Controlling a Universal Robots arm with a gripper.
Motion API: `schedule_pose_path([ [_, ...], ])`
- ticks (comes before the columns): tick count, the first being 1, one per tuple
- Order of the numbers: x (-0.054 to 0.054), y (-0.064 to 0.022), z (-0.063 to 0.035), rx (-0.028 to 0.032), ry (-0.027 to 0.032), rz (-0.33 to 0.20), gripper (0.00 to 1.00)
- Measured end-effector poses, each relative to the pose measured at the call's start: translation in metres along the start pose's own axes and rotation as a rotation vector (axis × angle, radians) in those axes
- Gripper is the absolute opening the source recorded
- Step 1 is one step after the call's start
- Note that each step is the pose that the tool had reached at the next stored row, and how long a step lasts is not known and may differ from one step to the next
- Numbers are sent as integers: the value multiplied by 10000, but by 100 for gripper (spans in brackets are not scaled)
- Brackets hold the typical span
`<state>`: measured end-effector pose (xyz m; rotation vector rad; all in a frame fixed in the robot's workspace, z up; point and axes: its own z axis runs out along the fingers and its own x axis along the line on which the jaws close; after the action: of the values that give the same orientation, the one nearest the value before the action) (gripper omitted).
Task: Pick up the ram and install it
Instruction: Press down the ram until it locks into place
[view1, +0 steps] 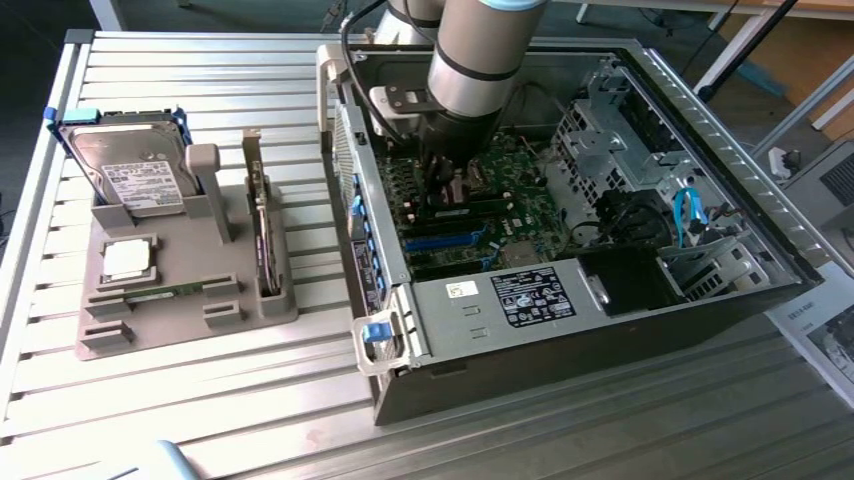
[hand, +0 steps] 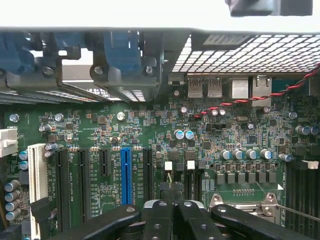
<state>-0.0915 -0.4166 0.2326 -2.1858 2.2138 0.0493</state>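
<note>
The arm (view1: 470, 60) comes down steeply from the far edge of the exterior view, its grey barrel with a black band pointing almost straight down. The dark wrist (view1: 447, 145) below it hangs upright. The gripper (hand: 172, 212) points straight down too (its black linkages spread to either side in the wrist view), and its two fingers (hand: 162, 210) are pressed together, tip against tip, with no gap between them.

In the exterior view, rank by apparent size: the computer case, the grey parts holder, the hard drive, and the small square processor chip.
Largest to smallest, as they look in the exterior view:
1. Computer case
2. Grey parts holder
3. Hard drive
4. Processor chip
The gaps are clear, so nearness to the camera does not alter the order.
</note>
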Motion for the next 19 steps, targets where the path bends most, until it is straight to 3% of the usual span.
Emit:
schedule_pose_path([
  [19,0,-1,28,6,-8,0,10],
])
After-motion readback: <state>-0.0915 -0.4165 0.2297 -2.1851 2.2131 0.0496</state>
